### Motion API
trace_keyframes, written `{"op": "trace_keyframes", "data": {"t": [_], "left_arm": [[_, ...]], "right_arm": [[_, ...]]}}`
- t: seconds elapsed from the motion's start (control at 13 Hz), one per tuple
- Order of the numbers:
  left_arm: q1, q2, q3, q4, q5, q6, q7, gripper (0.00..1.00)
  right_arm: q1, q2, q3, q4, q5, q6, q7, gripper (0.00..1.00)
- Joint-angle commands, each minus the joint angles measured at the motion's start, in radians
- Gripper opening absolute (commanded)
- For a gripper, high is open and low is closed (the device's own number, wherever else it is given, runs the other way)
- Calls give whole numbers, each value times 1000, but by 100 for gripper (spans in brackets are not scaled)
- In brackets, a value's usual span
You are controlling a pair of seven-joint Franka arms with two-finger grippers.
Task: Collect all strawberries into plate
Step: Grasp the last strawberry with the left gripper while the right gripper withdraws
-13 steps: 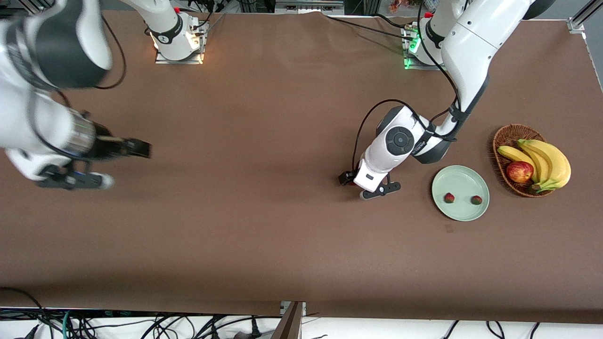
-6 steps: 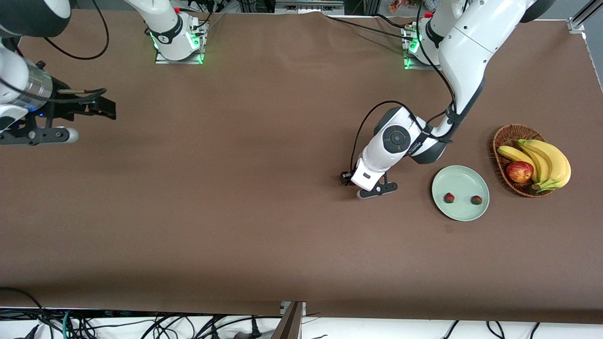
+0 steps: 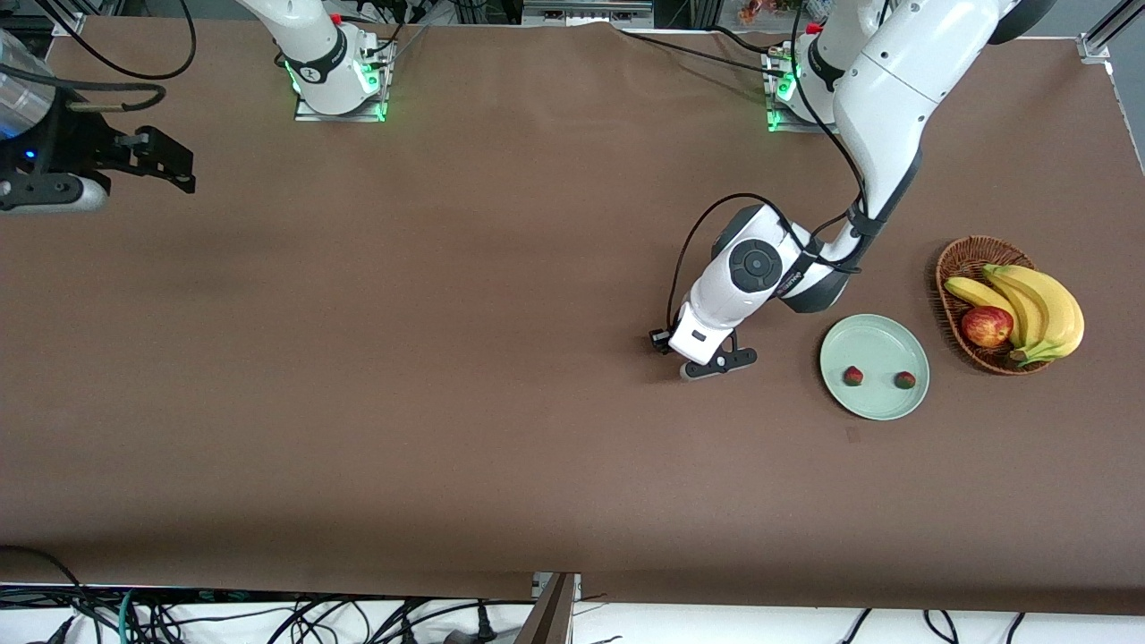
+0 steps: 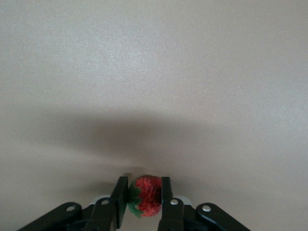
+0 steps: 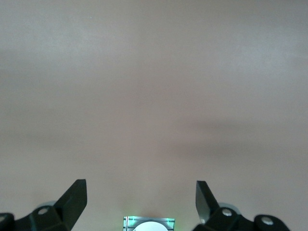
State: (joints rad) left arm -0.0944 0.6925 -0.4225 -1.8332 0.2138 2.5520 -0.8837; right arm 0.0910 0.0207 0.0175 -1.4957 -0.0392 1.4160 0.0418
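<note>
My left gripper (image 3: 663, 343) is low over the bare table, beside the plate toward the right arm's end. In the left wrist view, the left gripper (image 4: 144, 186) is shut on a red strawberry (image 4: 150, 196) with a green leafy top. That berry is hidden in the front view. The pale mint-green plate (image 3: 881, 335) holds two strawberries, one (image 3: 853, 376) and another (image 3: 905, 380). My right gripper (image 3: 166, 161) is open and empty, up over the table's edge at the right arm's end. It also shows in the right wrist view (image 5: 142, 192).
A brown wicker basket (image 3: 962, 255) stands beside the plate at the left arm's end. It holds bananas (image 3: 1038, 304) and a red-yellow apple (image 3: 987, 326). Brown table surface spreads between the two arms.
My right arm has swung back toward its base and the table's edge. My left gripper has stayed almost still beside the plate.
</note>
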Motion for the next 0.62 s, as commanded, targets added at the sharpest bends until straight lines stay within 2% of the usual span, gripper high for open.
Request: {"op": "trace_keyframes", "data": {"t": [0.0, 0.23, 0.39, 0.54], "left_arm": [[4, -34, 8, -1, 25, -24, -6, 7], [47, -86, 8, 79, 25, -267, 64, 8], [70, -87, 14, 164, 25, -460, 205, 8], [126, -102, 30, 184, 77, -561, 377, 8]], "right_arm": [[-24, -10, 21, -31, -11, 14, -5, 100], [-25, 4, 15, -17, -10, 15, -17, 100], [-24, 13, 15, -5, -10, 14, -19, 100], [-25, 13, 13, -4, -10, 15, -25, 100]]}}
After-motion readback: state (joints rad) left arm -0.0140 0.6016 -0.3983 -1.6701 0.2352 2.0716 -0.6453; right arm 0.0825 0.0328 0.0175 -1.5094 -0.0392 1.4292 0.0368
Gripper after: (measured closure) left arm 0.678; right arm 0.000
